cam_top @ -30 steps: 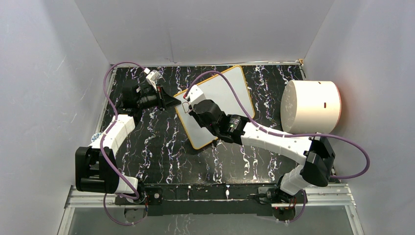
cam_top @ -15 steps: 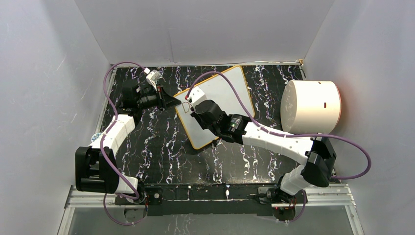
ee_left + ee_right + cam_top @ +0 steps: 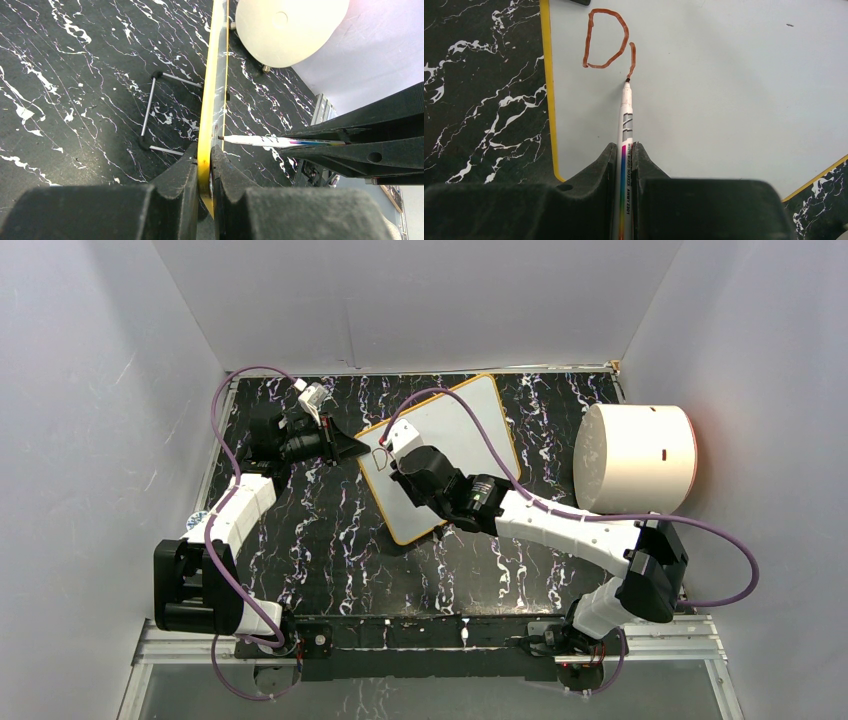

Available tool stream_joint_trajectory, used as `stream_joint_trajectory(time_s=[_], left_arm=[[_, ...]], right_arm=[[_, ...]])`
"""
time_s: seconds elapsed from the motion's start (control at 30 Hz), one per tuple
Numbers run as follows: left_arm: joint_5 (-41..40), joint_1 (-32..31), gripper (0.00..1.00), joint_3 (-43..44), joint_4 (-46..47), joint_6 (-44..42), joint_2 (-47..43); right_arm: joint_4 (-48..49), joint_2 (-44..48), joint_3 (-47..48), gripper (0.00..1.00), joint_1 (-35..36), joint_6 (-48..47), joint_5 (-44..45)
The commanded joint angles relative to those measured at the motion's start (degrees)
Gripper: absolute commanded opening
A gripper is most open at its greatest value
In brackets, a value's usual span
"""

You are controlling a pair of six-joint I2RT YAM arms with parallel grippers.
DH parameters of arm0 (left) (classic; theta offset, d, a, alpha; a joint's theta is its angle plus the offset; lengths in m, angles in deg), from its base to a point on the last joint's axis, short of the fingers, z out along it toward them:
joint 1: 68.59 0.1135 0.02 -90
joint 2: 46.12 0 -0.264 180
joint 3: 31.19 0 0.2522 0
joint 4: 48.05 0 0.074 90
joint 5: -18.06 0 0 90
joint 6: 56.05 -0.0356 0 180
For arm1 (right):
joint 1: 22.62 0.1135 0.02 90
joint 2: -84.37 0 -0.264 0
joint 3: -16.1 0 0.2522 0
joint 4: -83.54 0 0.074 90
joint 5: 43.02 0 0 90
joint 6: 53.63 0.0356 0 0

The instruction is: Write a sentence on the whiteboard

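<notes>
The whiteboard is found at 12 o'clock on the table. Its 9 o'clock rim is pinched by the left gripper. The marker is squeezed tight in the right gripper. A red D is written. The new line at its 3 o'clock should be drawn slowly, with the tip pressed lightly.

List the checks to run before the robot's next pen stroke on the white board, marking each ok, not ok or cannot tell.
1. Board held: left gripper shut on the yellow rim of the flat white whiteboard: ok.
2. Pen held: right gripper shut on the slim white marker: ok.
3. Marker tip at the end of the short second stroke: ok.
4. Blank board to the right of the red-brown letter D: ok.
5. Tip pressure: cannot tell.
</notes>
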Motion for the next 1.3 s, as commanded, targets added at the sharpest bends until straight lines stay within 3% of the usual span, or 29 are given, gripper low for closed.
stream_joint_trajectory(time_s=[0.0,1.27], left_arm=[[-2.4,-1.0,0.0,-0.2,-4.5,-3.5,1.9],[-2.1,-1.2,0.0,-0.2,-4.5,-3.4,2.2]], right_arm=[[4.1,2.1,-0.5,0.0,-0.3,-0.2,1.3],[9.6,0.9,0.0,0.0,-1.1,-3.2,4.1]])
